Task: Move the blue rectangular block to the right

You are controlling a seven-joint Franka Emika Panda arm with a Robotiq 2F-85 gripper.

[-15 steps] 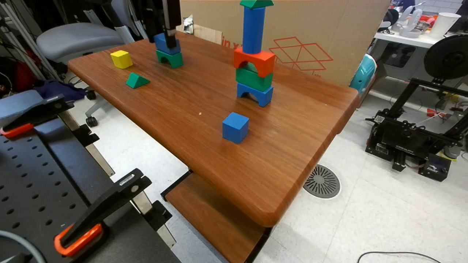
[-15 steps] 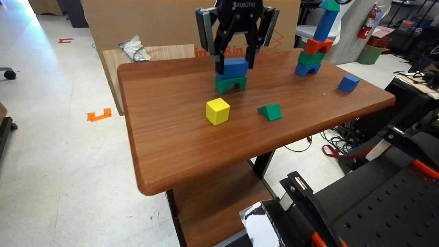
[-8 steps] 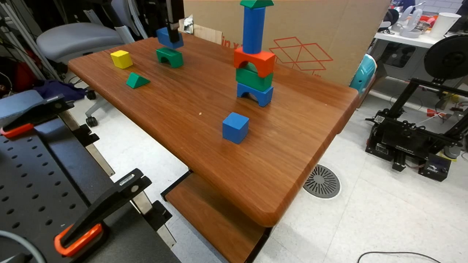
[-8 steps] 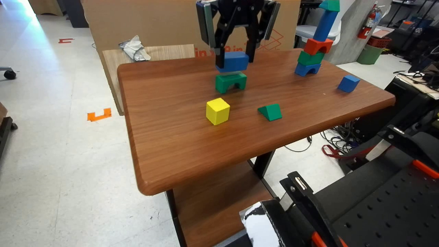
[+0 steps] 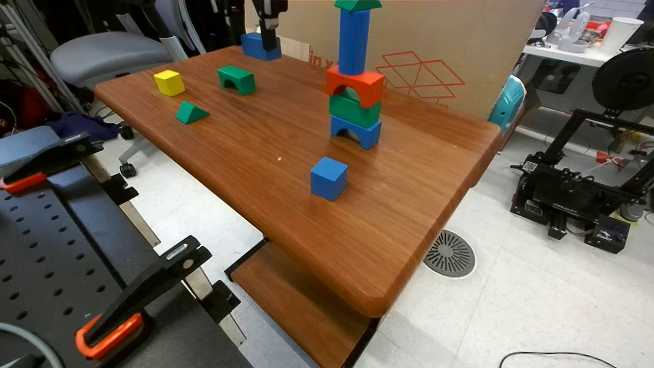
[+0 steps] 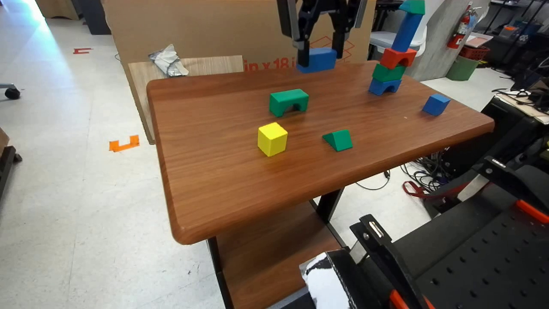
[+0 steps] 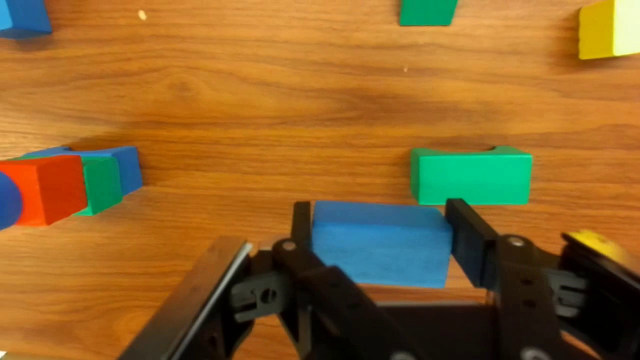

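The blue rectangular block (image 5: 260, 49) is held in the air between the two black fingers of my gripper (image 6: 321, 55). In the wrist view the block (image 7: 382, 250) lies across the jaws, with a fingertip at each short end. The green arch block (image 6: 288, 101) stands on the table below, apart from the held block. It also shows in the wrist view (image 7: 472, 177), just beyond the fingertip on the right of that view. In both exterior views the block is near the table's far edge, before the cardboard.
A tower of stacked blocks with a red arch (image 5: 356, 84) and tall blue pillar (image 6: 406, 32) stands along the table. A separate blue cube (image 5: 328, 179), a yellow cube (image 6: 272, 139) and a green triangle block (image 6: 338, 140) lie on the table (image 5: 286, 204). Cardboard (image 5: 434, 46) stands behind.
The gripper has lifted the blue rectangular block off the green arch and carried it toward the tower and the table's far edge. The green arch and other blocks have stayed put.
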